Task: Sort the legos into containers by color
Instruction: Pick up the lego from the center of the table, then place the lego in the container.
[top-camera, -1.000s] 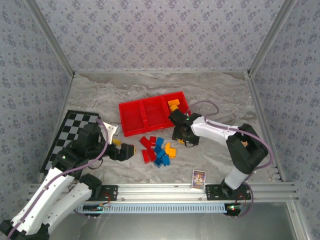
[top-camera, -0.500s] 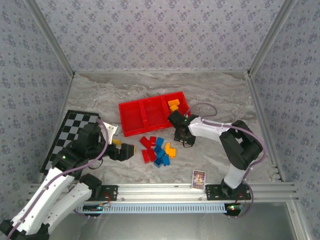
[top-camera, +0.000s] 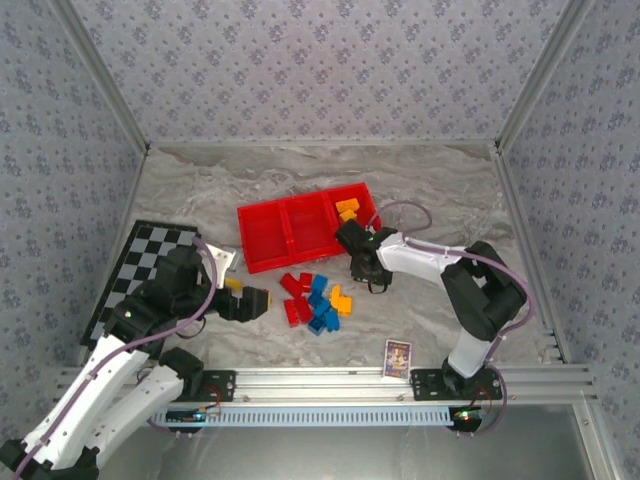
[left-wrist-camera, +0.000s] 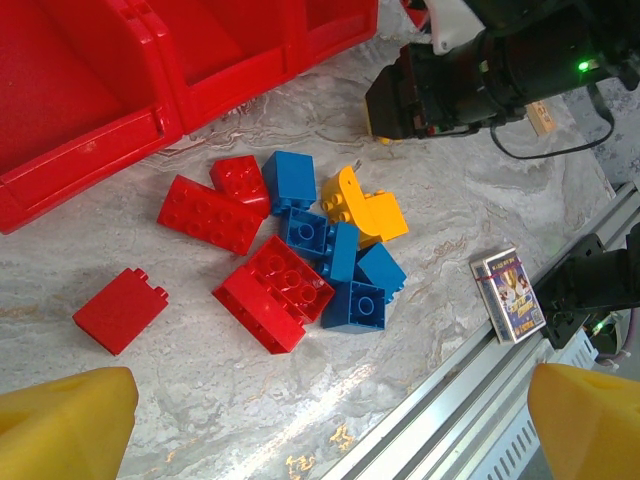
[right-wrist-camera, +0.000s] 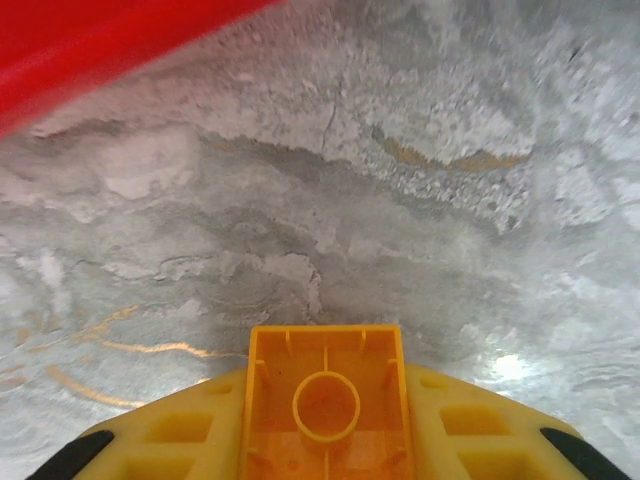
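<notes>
**Orange-yellow brick, pinched in my right hand**

So my right hand (top-camera: 364, 268) is clamped shut on one orange-yellow brick (right-wrist-camera: 325, 402). In the wrist view it sits dead centre between my two yellow fingers (right-wrist-camera: 170, 440). Its hollow underside faces the camera, with one round tube in the middle and thin ribs on the inside walls. The grey marbled tabletop (right-wrist-camera: 420, 200) is right behind it, and a red tray wall cuts across the top left corner of that view. From above, that hand is low, just off the near right corner of the tray (top-camera: 262, 240), between the tray and the loose pile (top-camera: 318, 300).

The tray is bright red plastic with three square compartments in a row, and it lies a bit skewed on the tabletop. The right compartment (top-camera: 358, 200) holds a few orange-yellow bricks (top-camera: 347, 210).

The pile is a jumble. There are four red bricks (left-wrist-camera: 208, 213), studs up on most of them, and one of those, a lone red one (left-wrist-camera: 120, 308), lies apart on the side away from my right hand. Several blue bricks (left-wrist-camera: 355, 305) are bunched touching each other, and a couple of orange-yellow ones (left-wrist-camera: 365, 208) lean on the blue.

My left hand (top-camera: 243, 297) hovers just left of the pile with its fingers (left-wrist-camera: 65, 425) spread wide apart, near the edge of the checkered board (top-camera: 140, 265). A small picture card (top-camera: 397, 357) lies by the front rail, near the pile.
</notes>
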